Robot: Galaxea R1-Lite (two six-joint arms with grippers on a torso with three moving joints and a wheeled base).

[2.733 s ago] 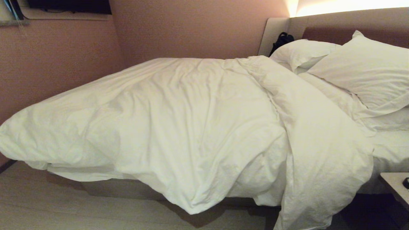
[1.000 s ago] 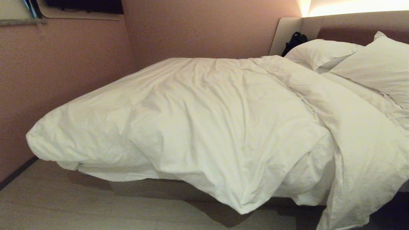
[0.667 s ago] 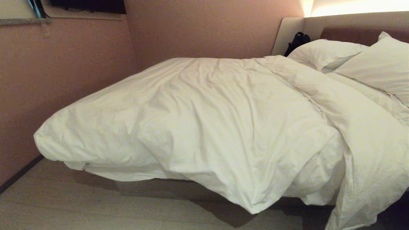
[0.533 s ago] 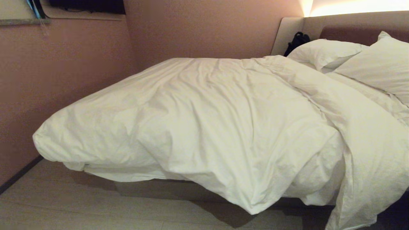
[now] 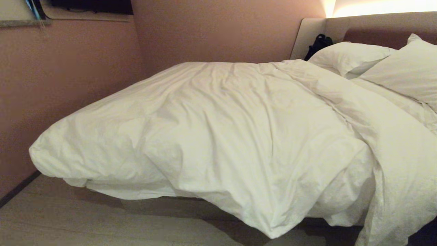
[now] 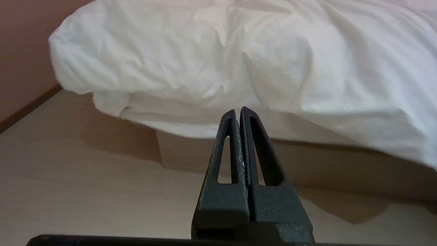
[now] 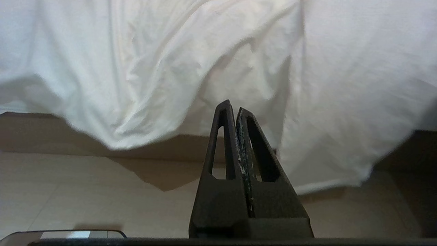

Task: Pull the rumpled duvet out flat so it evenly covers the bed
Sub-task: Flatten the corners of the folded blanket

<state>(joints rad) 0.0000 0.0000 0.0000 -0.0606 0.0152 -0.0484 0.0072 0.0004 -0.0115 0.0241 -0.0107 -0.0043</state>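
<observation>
Matte pinkish-brown walls [image 5: 68, 68] fill the upper left and centre of the frame, meeting in a corner [image 5: 136, 41] left of centre. At the top left, a pale ledge [image 5: 20, 23] runs along the wall, with a dark screen-like panel [image 5: 92, 6] mounted just beside it. Pale wood-look flooring [image 5: 85, 225] spans the lower left, edged by a dark skirting board [image 5: 17, 188] along the wall. A warm light strip [image 5: 382, 7] glows across the upper right. A small black object [image 5: 319, 42], too dim to identify, sits below it.
</observation>
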